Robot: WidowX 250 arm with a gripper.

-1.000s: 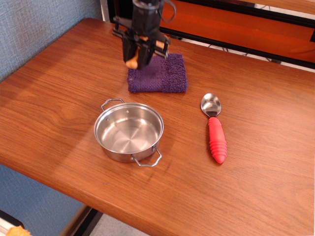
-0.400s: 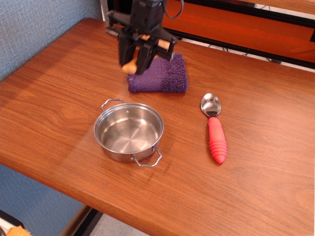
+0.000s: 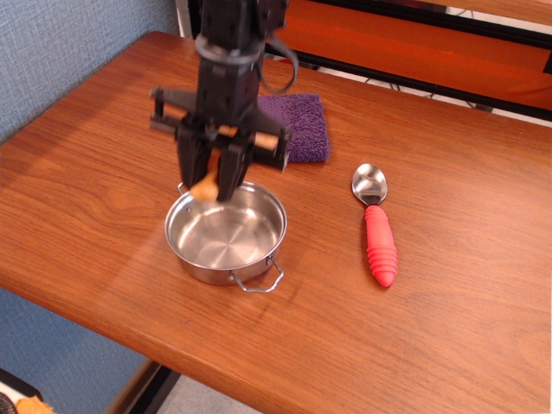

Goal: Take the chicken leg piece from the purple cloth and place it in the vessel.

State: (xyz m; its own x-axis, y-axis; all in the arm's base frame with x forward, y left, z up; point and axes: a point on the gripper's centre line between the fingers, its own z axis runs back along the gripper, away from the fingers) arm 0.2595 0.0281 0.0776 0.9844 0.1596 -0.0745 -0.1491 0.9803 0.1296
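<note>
My black gripper [image 3: 211, 183] hangs over the far left rim of the steel vessel [image 3: 226, 233] and is shut on the tan-orange chicken leg piece [image 3: 205, 185]. Only the leg's lower end shows between the fingers, held just above the pot's rim. The purple cloth [image 3: 304, 126] lies behind the pot, partly hidden by the gripper and arm, with nothing on the part that shows. The pot looks empty inside.
A metal spoon with a red handle [image 3: 378, 229] lies to the right of the pot. The wooden table [image 3: 448, 285] ends at a front edge close below the pot. A blue wall stands at the left, an orange panel at the back.
The gripper has carried the chicken leg piece off the purple cloth, forward, to just above the pot's far left rim. The cloth, pot and spoon have not moved.
</note>
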